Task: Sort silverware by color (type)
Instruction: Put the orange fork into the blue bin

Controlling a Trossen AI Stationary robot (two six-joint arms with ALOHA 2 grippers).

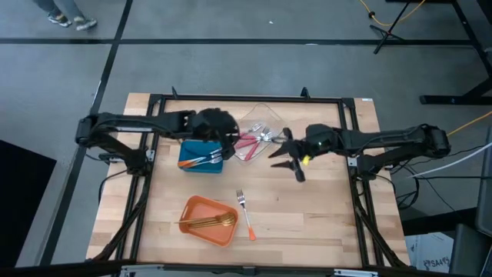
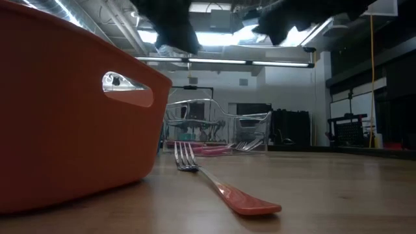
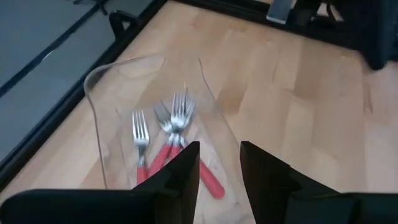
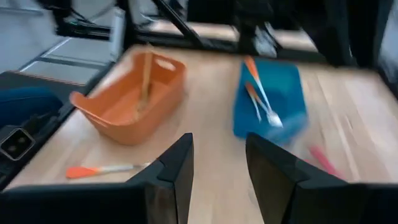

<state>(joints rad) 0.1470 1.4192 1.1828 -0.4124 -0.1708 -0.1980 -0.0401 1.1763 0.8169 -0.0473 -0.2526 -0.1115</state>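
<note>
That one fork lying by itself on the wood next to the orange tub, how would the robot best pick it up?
Probably by the orange handle of the loose fork, from straight above. It lies flat on the table, apart from the orange tub, so the sides are free. The open right end effector is nearer; its fingers should close across the thin handle.

Left pincer (image 1: pixel 228 141) reaches in from left, fingers (image 3: pixel 180 177) parted, empty. Right pincer (image 1: pixel 286 156) reaches in from right, parted, empty.
</note>
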